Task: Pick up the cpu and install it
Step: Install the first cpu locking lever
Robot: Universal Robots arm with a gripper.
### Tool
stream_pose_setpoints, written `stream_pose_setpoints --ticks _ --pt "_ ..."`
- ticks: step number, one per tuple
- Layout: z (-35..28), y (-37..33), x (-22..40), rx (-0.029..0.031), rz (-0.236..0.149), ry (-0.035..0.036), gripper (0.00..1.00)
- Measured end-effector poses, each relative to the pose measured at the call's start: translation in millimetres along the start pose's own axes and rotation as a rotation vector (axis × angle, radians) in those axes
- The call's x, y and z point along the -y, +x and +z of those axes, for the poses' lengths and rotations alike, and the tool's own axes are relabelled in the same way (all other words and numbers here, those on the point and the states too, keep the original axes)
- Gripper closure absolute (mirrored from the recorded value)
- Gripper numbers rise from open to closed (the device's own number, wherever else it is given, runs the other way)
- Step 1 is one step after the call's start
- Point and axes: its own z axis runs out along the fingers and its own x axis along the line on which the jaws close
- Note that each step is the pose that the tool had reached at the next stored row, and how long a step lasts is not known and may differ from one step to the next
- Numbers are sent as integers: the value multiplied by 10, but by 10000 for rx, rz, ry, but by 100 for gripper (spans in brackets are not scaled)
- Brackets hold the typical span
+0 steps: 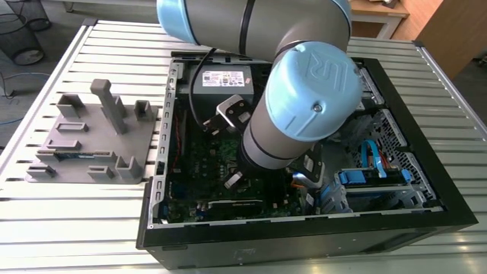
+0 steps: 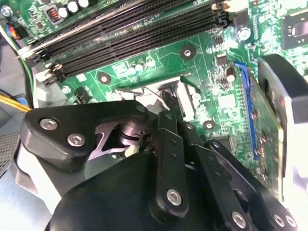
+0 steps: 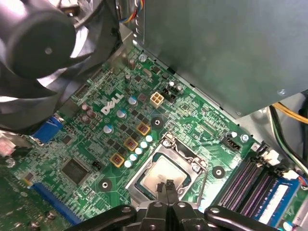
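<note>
Installing: my gripper (image 3: 168,185), fingertips pinched together (holding nothing), sits at the cpu (image 3: 160,172) in its socket (image 3: 183,148); seating wants level pressure.

The exterior view is looking steeply down, from well back, on the open black computer case (image 1: 304,240). Both wrist views are looking closely past the black linkage gripper (image 3: 169,185), sharing the green motherboard's (image 3: 202,130) silver-framed socket (image 3: 192,161).

A slatted metal table (image 1: 76,217) stands on grey floor (image 1: 15,85), wooden desk (image 1: 380,12) behind.
</note>
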Motion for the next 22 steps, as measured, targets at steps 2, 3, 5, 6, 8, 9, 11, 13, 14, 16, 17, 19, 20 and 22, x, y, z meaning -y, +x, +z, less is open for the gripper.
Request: stream_pose_setpoints --ticks 2,3,5,6,8,9,11,13,14,16,17,19,20,22 --pt "-37 -2 -9 0 0 0 89" --pt "-54 -4 -13 1 0 0 89" --pt "-88 -7 -21 1 -1 0 89" --pt "-106 -8 -26 1 -1 0 89" --pt "-146 -12 -37 2 -2 -1 89" --pt "-167 -14 -43 2 -2 -1 89" --pt "-213 -18 -56 2 -1 -1 89" --pt "-258 -23 -68 1 -2 -1 89" --pt "-281 -25 -75 1 -1 -1 89" --pt "-328 -29 -88 2 -1 -1 89" --pt "-354 -32 -95 2 -1 -1 89" --pt "-413 -37 -111 2 -1 -1 89" --pt "-442 -39 -118 2 -1 -1 89" --pt "-494 -43 -132 0 -1 -1 89"
